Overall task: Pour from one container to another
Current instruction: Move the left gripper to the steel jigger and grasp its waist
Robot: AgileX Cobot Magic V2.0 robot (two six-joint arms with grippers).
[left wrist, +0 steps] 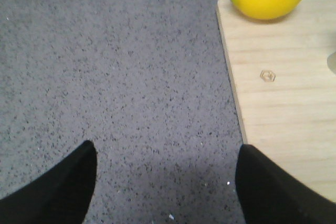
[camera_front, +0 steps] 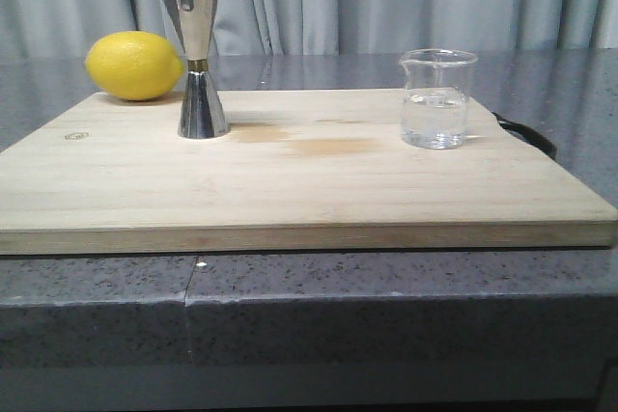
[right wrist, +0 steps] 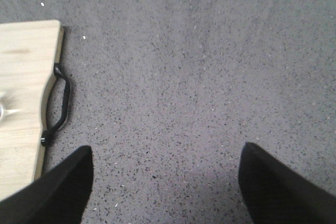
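Spreading widest across the scene is the grey speckled tabletop (camera_front: 97,301), and on it lies a pale wooden board (camera_front: 309,180) with a black strap handle (right wrist: 58,103) at its right end. On the board, from biggest to smallest, sit a yellow lemon (camera_front: 134,65) at the far left corner, a shiny metal hourglass cup (camera_front: 198,55) standing upright just beside it, and, well apart toward the right, the small clear glass beaker (camera_front: 437,98), upright and part full of clear liquid, its pouring lip turned left. The left end effector (left wrist: 165,182) hangs over bare tabletop off the board's left edge, fingers spread wide and holding nothing; the right end effector (right wrist: 165,182) hangs the same way off the right edge, wide open and empty. Nothing is grasped yet, so the pour looks not yet begun. The risks, as I judge them: the beaker's smooth glass could slip in a loose pinch or tip if nudged on approach; the narrow-waisted cup looks top-heavy and could topple from a bump; its small mouth leaves little margin, so a fast tilt may spill onto the board, where a faint darker stain already shows. A small hexagonal mark (left wrist: 268,75) is stamped near the board's left edge; no readable lettering there, and the beaker's printed marks are too faint to read.
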